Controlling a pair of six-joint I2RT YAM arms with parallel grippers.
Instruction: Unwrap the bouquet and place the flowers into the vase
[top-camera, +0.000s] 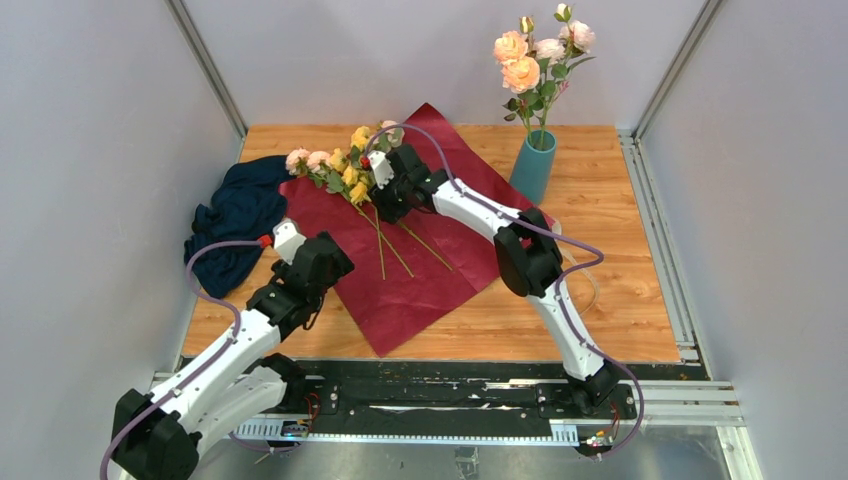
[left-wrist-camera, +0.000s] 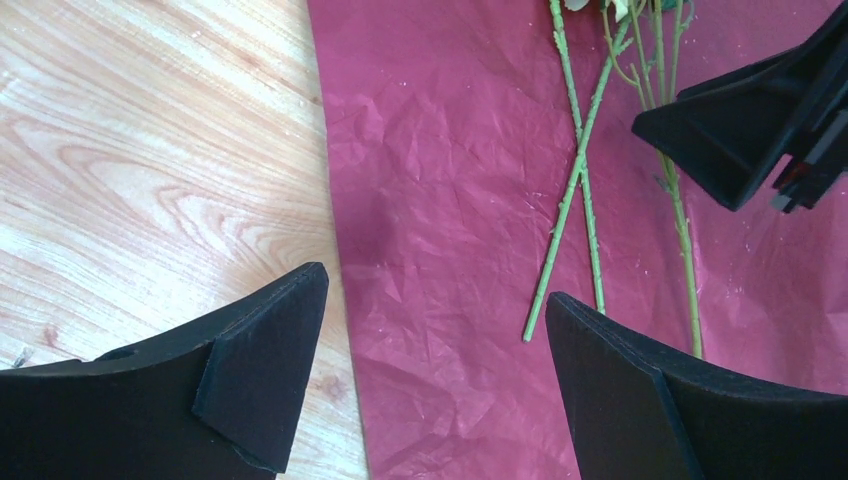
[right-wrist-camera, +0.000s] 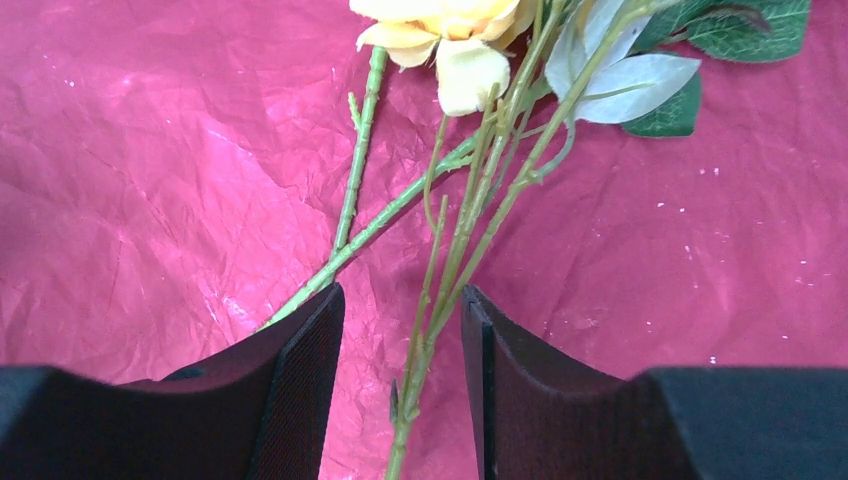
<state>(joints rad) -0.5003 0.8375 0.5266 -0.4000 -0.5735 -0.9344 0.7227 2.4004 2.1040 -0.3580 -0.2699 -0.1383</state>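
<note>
Several flowers (top-camera: 350, 175) lie on the maroon paper (top-camera: 420, 280) mid-frame, the vase (top-camera: 533, 165) at upper right, so we centre the right gripper (right-wrist-camera: 400, 300), jaws half-spread astride the stems (right-wrist-camera: 460, 240), before pinching low, while the left gripper (left-wrist-camera: 435, 290) hangs wide apart, empty.

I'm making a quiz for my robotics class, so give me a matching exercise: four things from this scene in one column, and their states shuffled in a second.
1. vase
2. wrapping paper
3. dark cloth
4. right claw

A. crumpled in a heap
B. spread out flat
C. astride green stems
D. upright, holding roses

Pairs: 1-D, 2-B, 3-A, 4-C.
</note>
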